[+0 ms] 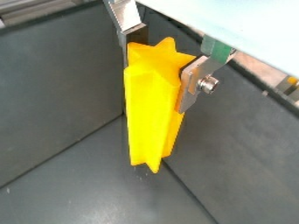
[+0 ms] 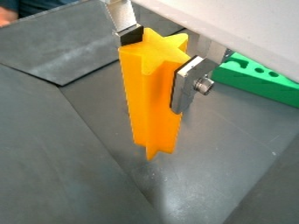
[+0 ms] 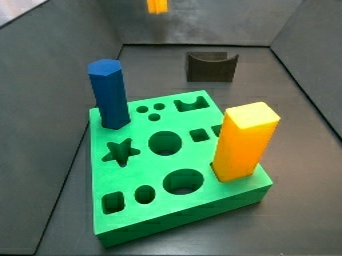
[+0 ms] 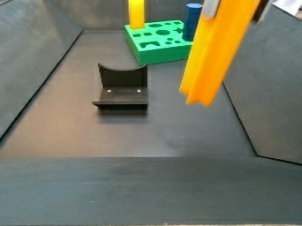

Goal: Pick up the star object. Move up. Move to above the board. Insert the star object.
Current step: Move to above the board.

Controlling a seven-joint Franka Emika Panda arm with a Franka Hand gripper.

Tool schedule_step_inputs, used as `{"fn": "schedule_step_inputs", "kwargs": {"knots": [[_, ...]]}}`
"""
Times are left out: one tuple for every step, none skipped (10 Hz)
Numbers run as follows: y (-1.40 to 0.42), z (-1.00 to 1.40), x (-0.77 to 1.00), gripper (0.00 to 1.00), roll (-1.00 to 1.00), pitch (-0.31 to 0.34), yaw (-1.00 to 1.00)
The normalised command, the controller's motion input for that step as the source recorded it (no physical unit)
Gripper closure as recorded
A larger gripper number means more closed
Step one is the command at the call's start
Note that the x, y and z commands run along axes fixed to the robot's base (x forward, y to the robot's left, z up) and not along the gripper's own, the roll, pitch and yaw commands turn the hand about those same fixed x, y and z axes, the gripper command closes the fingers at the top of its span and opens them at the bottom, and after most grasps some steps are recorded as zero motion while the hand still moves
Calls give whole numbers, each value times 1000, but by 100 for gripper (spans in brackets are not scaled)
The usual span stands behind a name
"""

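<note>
star object (image 2: 153, 96) in raised end effector (image 2: 158, 59)

This looks like a robot test lab, not a home. A dark bin with a flat floor (image 3: 54, 130) and sloped walls holds only test pieces: the green board (image 3: 174, 165) with shaped holes, a blue peg (image 3: 108, 95), a yellow block (image 3: 243, 142) and the dark fixture (image 4: 120, 88). The metal gripper (image 2: 158, 59) grips the orange star object (image 2: 155, 96) above the floor.

Side views face the board (image 3: 174, 160) from opposite ends.
</note>
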Motion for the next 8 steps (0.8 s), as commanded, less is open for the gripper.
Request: {"fn": "schedule_step_inputs", "kwargs": {"knots": [[68, 776, -85, 100, 12, 65, -13], [49, 620, -45, 100, 16, 84, -2], [33, 414, -19, 100, 25, 100, 7], [21, 261, -12, 100, 27, 101, 13], [-1000, 55, 143, 100, 111, 751, -530], [-1000, 44, 147, 100, 127, 721, -509], [-1000, 51, 150, 100, 127, 538, -286], [-1000, 50, 151, 100, 57, 425, -202]]}}
